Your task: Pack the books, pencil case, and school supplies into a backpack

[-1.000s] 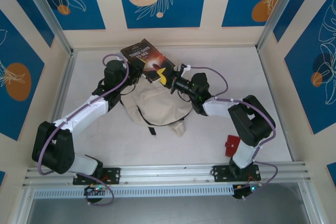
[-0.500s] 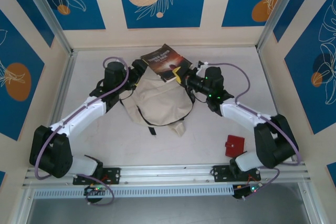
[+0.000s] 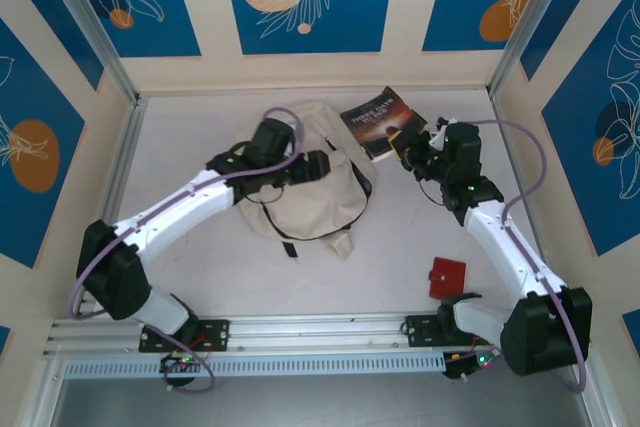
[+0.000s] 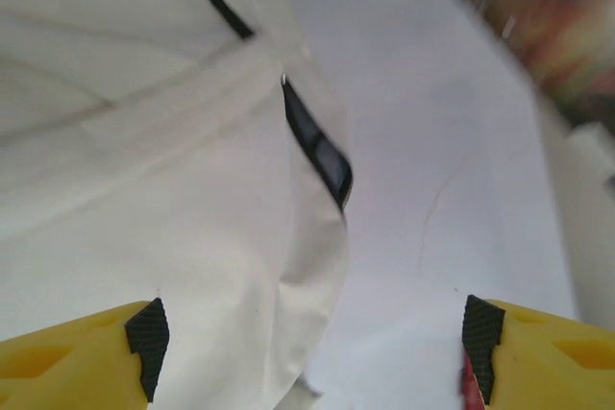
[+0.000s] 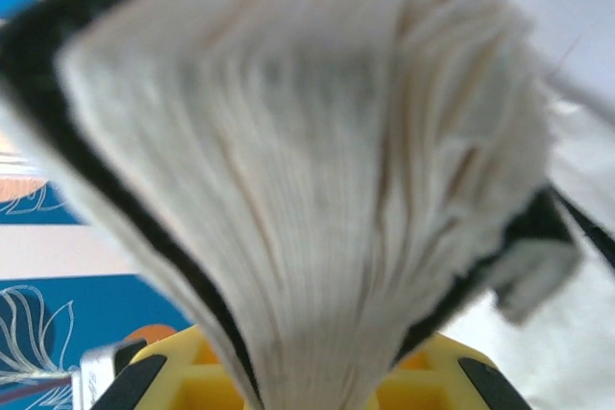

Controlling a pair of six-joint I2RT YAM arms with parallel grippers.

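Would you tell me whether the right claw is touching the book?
Touching. The right wrist view shows the book clamped in the right claw.

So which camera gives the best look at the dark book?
The top camera: the book shows its dark printed cover. The right wrist view gives blurred page edges close up; the left wrist view catches a blurry corner.

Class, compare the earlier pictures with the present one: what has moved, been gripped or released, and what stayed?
The right gripper, shut on the black-covered paperback book, carried it rightward, away from the cream-white fabric backpack. The left gripper opened and swung right over the backpack. The small red square item stayed put.
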